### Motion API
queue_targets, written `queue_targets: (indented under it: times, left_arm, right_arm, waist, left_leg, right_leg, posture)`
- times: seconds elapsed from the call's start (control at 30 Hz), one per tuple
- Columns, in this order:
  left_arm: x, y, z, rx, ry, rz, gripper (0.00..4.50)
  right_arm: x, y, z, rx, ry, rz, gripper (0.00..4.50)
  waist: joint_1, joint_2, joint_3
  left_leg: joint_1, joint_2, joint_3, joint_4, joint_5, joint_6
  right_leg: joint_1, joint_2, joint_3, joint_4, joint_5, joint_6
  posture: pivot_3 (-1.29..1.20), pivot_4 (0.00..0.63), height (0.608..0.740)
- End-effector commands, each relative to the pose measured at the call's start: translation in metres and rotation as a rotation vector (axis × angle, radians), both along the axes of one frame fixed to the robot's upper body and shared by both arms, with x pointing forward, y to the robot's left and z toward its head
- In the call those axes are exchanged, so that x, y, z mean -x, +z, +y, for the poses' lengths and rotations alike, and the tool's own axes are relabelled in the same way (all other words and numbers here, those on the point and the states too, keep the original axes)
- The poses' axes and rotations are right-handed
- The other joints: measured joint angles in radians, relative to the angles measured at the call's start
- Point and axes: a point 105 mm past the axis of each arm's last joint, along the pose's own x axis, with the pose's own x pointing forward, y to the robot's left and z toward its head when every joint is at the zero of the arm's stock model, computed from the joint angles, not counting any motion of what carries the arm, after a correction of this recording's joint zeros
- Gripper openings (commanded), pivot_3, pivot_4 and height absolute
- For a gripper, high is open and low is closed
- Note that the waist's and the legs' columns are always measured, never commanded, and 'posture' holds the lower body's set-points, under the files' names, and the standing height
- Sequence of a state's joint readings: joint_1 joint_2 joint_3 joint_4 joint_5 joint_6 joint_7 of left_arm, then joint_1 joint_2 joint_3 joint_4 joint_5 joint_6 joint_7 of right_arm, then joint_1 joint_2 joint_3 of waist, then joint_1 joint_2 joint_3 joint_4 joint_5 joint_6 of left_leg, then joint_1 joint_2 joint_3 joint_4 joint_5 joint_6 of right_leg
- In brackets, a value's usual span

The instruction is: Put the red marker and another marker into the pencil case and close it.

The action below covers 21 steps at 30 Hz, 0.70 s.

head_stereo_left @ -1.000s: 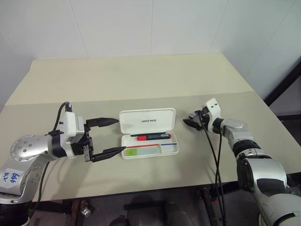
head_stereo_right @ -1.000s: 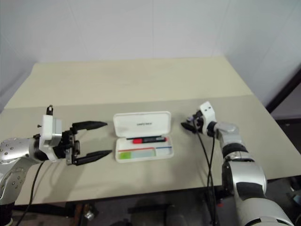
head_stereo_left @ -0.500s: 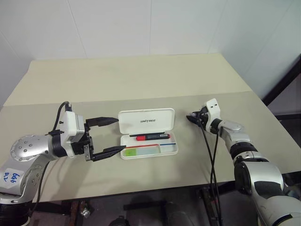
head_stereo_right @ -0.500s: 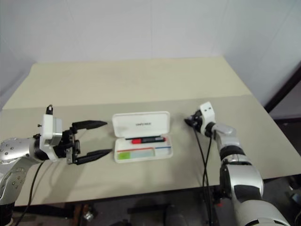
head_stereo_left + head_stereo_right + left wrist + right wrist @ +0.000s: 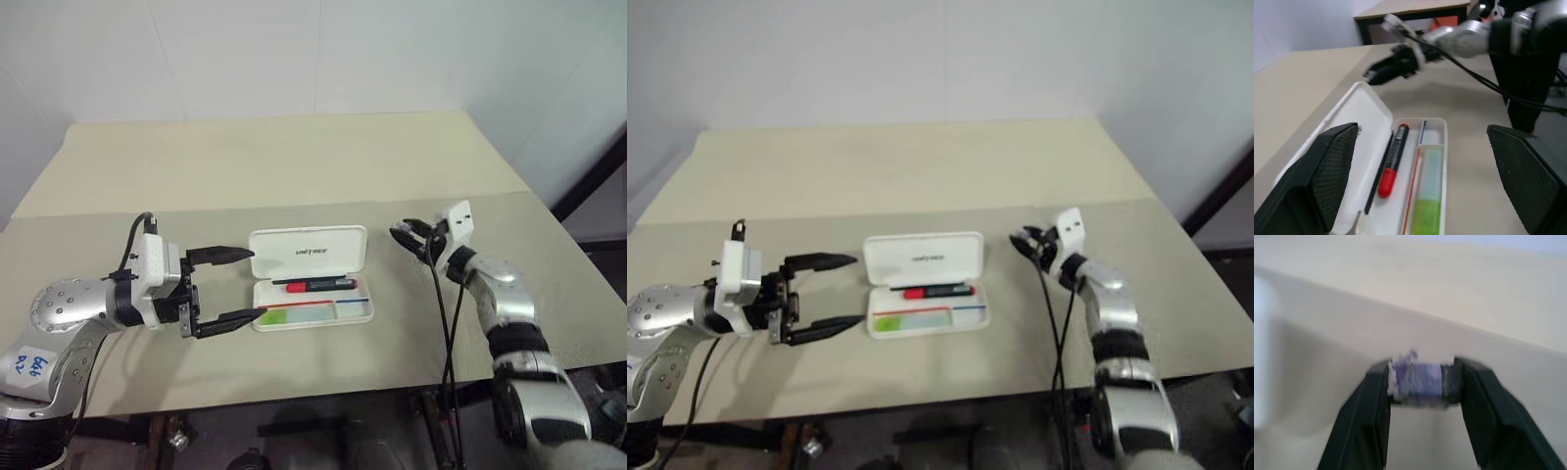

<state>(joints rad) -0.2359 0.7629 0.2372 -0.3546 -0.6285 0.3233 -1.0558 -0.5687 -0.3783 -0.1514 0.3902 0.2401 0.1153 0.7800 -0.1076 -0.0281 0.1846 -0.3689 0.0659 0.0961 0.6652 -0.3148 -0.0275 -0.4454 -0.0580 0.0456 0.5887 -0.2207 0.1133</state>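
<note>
The white pencil case [image 5: 294, 240] lies open at mid-table, lid tilted back. In its tray the red marker [image 5: 313, 285] rests along the far side. Nearer me in the tray lies a flat lime-green and pale piece. My left gripper [image 5: 255, 283] hovers just left of the case, open wide, fingers pointing at it with nothing between them. My right gripper [image 5: 402, 233] hangs right of the lid, apart from it, closed on a small object. In the right wrist view its tips [image 5: 1418, 382] hold this small purplish-white object.
The beige table [image 5: 294, 166] stretches far behind the case, with a seam running across it just beyond the lid. Its front edge [image 5: 294, 392] is close below the case. A black cable [image 5: 446, 323] hangs from my right wrist over that edge.
My right gripper has closed on a small object and has lifted a little, drawing back toward the right, away from the case. The left gripper and the case's contents have stayed put.
</note>
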Motion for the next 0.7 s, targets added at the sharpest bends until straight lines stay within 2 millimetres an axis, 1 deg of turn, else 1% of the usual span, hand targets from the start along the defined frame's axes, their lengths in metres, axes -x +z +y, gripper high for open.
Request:
queue_targets:
  times: [0.03,0.1,0.17,0.2,0.3,0.4,0.6,0.7]
  left_arm:
    - [-0.001,0.003,-0.003,0.005,-0.047,-0.030,4.50]
    - [-0.003,0.002,-0.004,0.005,-0.066,-0.027,4.50]
    - [-0.005,0.002,-0.004,0.007,-0.074,-0.028,4.50]
    - [-0.006,0.002,-0.004,0.009,-0.079,-0.031,4.50]
    - [-0.009,0.001,-0.005,0.022,-0.096,-0.048,4.50]
    - [-0.012,0.002,-0.006,0.056,-0.115,-0.059,4.50]
    - [-0.016,0.004,-0.008,0.088,-0.136,-0.081,4.50]
    - [-0.017,0.005,-0.008,0.100,-0.144,-0.086,4.50]
  right_arm:
    - [0.023,0.036,0.012,-0.031,0.008,-0.112,1.67]
    - [0.041,0.038,0.018,-0.047,0.009,-0.111,1.67]
    - [0.052,0.040,0.022,-0.054,0.000,-0.116,1.67]
    - [0.062,0.040,0.027,-0.061,0.016,-0.109,1.67]
    - [0.084,0.030,0.035,-0.048,0.009,-0.054,1.67]
    - [0.095,0.020,0.034,-0.003,-0.026,-0.009,1.67]
    - [0.116,0.002,0.043,0.116,0.007,0.060,1.67]
    - [0.120,-0.004,0.045,0.123,-0.002,0.087,1.67]
  waist:
    - [0.007,0.000,0.000]
    - [0.017,0.000,0.000]
    - [0.025,0.000,0.000]
    - [0.027,0.000,0.000]
    - [0.039,0.000,0.000]
    - [0.051,-0.001,-0.001]
    - [0.056,-0.002,-0.001]
    - [0.055,-0.002,-0.001]
  left_leg:
    - [0.000,0.000,0.001,0.000,0.000,0.000]
    - [0.000,-0.001,0.001,0.001,0.000,0.000]
    - [0.001,0.000,0.001,0.001,0.000,0.000]
    - [0.001,0.000,0.001,0.001,0.000,0.000]
    - [0.001,0.000,-0.001,0.001,0.000,0.000]
    - [0.000,0.000,-0.001,0.001,0.000,0.000]
    - [0.000,-0.001,0.000,0.002,-0.001,0.000]
    - [0.000,-0.001,-0.001,0.002,-0.001,0.000]
  right_leg:
    - [0.000,0.000,0.000,0.000,0.000,0.000]
    - [0.000,0.000,0.001,0.000,0.000,0.000]
    - [0.000,0.000,0.000,0.000,-0.001,-0.001]
    - [0.000,0.000,0.000,-0.002,-0.001,-0.002]
    - [0.000,0.000,-0.001,-0.002,-0.002,-0.004]
    - [0.000,0.000,-0.002,-0.003,-0.003,-0.006]
    - [0.000,-0.001,-0.001,-0.003,-0.006,-0.010]
    - [0.000,0.000,-0.002,-0.003,-0.006,-0.010]
  posture:
    - [0.00,0.150,0.740]
    - [0.00,0.150,0.740]
    - [0.00,0.150,0.740]
    - [0.00,0.150,0.740]
    - [0.00,0.150,0.740]
    - [0.00,0.150,0.740]
    - [0.00,0.150,0.740]
    - [0.00,0.150,0.740]
